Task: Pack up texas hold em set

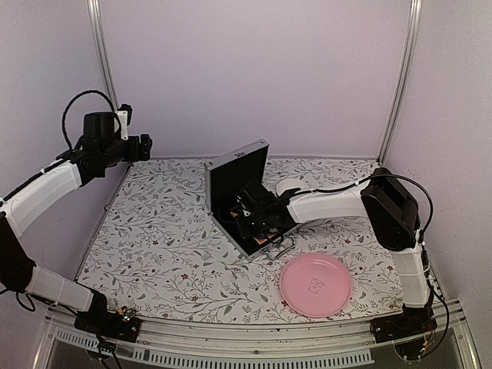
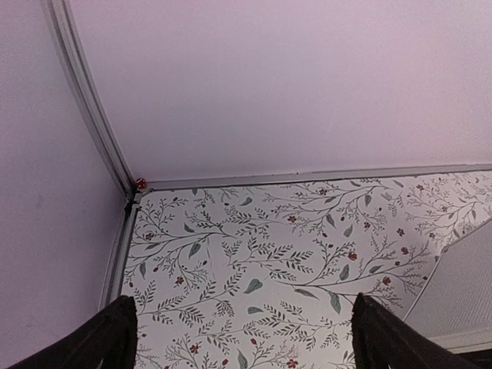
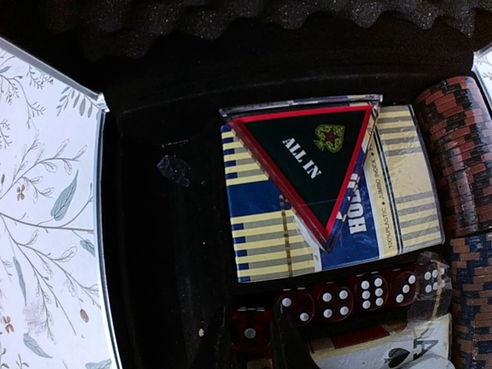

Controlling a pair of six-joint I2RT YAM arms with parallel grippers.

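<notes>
The silver briefcase (image 1: 240,171) stands open mid-table, lid up, black lining showing. My right gripper (image 1: 247,214) reaches down into its tray. In the right wrist view a blue and yellow card deck (image 3: 269,246) lies in the tray with a black and red "ALL IN" triangle (image 3: 307,157) on top. A row of red dice (image 3: 361,294) sits below it, and dark chips (image 3: 461,161) are stacked at the right. My right gripper (image 3: 250,342) is closed around one red die (image 3: 250,330) at the row's left end. My left gripper (image 1: 143,146) is open and empty, raised at the far left.
A pink plate (image 1: 315,284) lies at the near right of the floral tablecloth (image 1: 169,238). In the left wrist view the case lid's corner (image 2: 469,284) shows at the right. A tiny red thing (image 2: 141,183) sits in the table's far left corner by the frame post.
</notes>
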